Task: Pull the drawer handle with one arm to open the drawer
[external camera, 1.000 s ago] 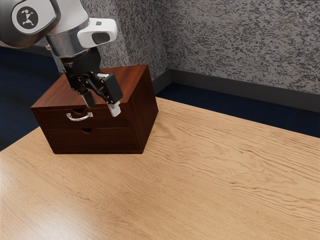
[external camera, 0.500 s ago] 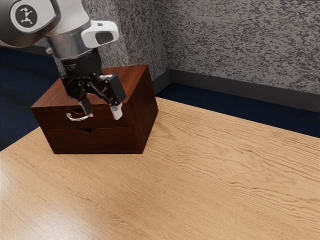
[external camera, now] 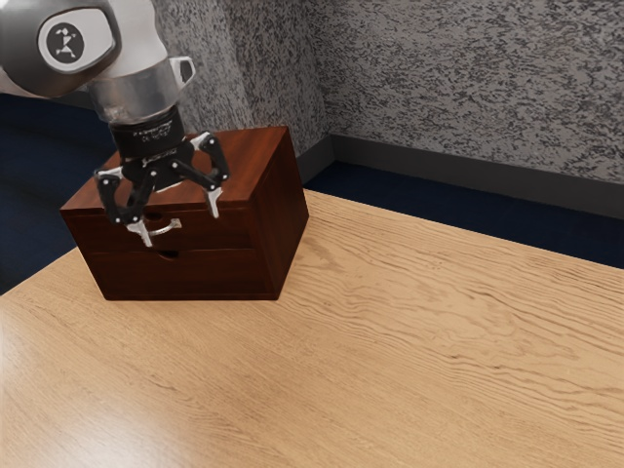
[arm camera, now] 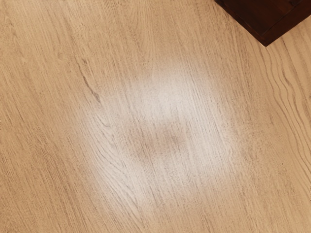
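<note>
Exterior view, nearest to farthest: a light wooden table point(external camera: 409, 351) with marked grain fills the foreground, a pale sheen lying across its near corner at the exterior view's left. Toward the far left corner of the table stands a small dark wooden chest point(external camera: 268, 195) with two drawers stacked in its front face. The lower drawer point(external camera: 219, 263) has a small notch point(external camera: 168, 254) at its upper edge; the upper drawer point(external camera: 234, 230) carries a curved metal handle point(external camera: 166, 229), and its front appears flush with the lower one, so the drawer reads as closed. The black gripper point(external camera: 178, 223) hangs in front of the upper drawer with its fingers point(external camera: 212, 200) spread wide apart and nothing pinched between them; the finger on the exterior view's left has its pale tip at the handle, though actual contact cannot be judged, while the other finger is apart from the handle, over the drawer front. The silver arm point(external camera: 136, 88) descends from the upper left above the chest. Behind lie a dark blue floor point(external camera: 468, 210), a grey baseboard point(external camera: 468, 168) and a speckled grey wall point(external camera: 468, 68). Wrist view: the table point(arm camera: 73, 73) beneath the hand with a bright glare patch, and one dark corner of the chest point(arm camera: 265, 14).
</note>
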Robot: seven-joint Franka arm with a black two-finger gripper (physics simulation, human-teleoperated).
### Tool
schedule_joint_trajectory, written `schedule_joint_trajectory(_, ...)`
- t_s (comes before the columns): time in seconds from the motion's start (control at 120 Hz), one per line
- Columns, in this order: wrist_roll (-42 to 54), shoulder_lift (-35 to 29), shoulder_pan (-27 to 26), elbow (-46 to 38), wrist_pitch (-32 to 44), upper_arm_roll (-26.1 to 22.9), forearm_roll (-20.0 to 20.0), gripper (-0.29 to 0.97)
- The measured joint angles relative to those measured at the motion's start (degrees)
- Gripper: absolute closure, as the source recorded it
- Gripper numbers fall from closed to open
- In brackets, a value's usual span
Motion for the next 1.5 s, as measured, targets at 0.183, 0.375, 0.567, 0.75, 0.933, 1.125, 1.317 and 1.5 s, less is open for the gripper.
schedule_joint_trajectory(0.183,-14.51,-4.78,7.09,-10.24,8.06,0.21,0.55,0.05)
schedule_joint_trajectory(0.375,-26.39,-8.51,11.08,-17.8,18.43,0.11,1.61,0.06)
schedule_joint_trajectory(0.567,-35.38,-11.06,13.34,-26.07,29.04,0.01,5.16,0.07)
schedule_joint_trajectory(0.75,-42.23,-10.98,16.1,-27.09,34.09,-3.25,7.35,0.08)
schedule_joint_trajectory(0.933,-47.41,-10.69,31.01,-27.21,35.85,-17.25,7.71,0.09)
schedule_joint_trajectory(1.125,-50.94,-9.4,32.23,-29.28,39.93,-16.63,7.91,0.1)
schedule_joint_trajectory(1.317,-51.66,-10.17,32.09,-33.15,44.48,-16.44,9.14,0.11)
schedule_joint_trajectory(1.5,-50.48,-9.54,31.34,-33.11,46.02,-14.42,10.48,0.12)
